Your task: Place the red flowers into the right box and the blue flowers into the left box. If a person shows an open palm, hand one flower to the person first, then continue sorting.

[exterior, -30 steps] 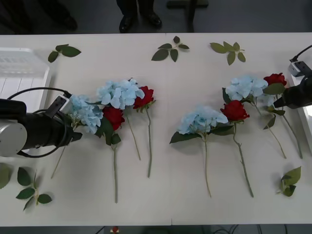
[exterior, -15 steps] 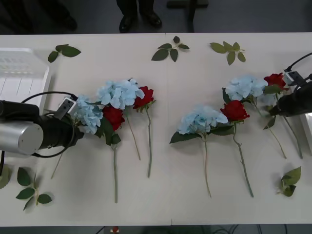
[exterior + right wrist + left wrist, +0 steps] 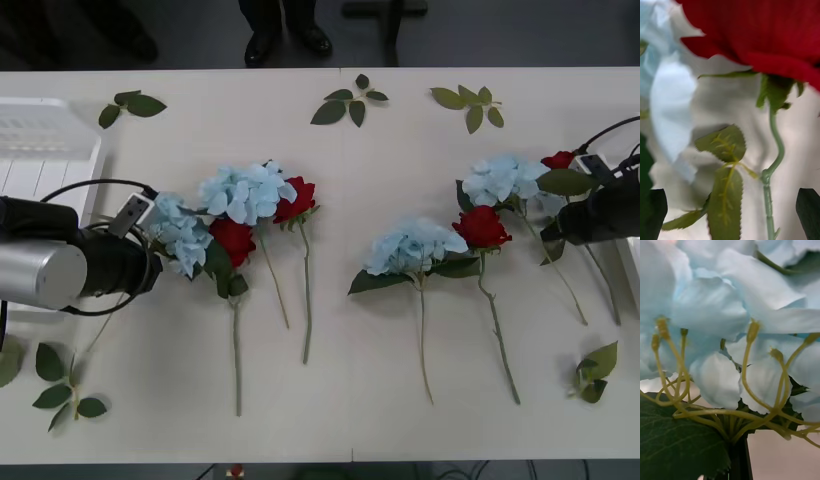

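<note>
My left gripper [image 3: 148, 255] is shut on the stem of the leftmost blue flower [image 3: 176, 232], just under its pale head [image 3: 715, 307]; the dark fingers [image 3: 739, 463] meet on the stem. Other blue flowers [image 3: 245, 190] [image 3: 410, 245] [image 3: 500, 178] lie on the table among red flowers [image 3: 232, 240] [image 3: 298, 198] [image 3: 482, 227]. At the right, my right gripper [image 3: 562, 230] is open, black fingers [image 3: 653, 213] either side of the green stem [image 3: 768, 202] of the rightmost red flower [image 3: 560, 158] [image 3: 763, 30]. The left box [image 3: 45, 150] sits far left. An edge of the right box [image 3: 634, 265] shows at the far right.
Loose leaf sprigs lie at the far side [image 3: 130, 105] [image 3: 350, 103] [image 3: 468, 103], near left [image 3: 65, 385] and near right [image 3: 595, 372]. A person's black shoes [image 3: 285, 42] stand beyond the table's far edge. The near strip of the white table [image 3: 350, 420] is bare.
My left arm is in about the same place as before, and so is the leftmost blue flower. My right gripper has shifted left and nearer, down along the rightmost red flower's stem.
</note>
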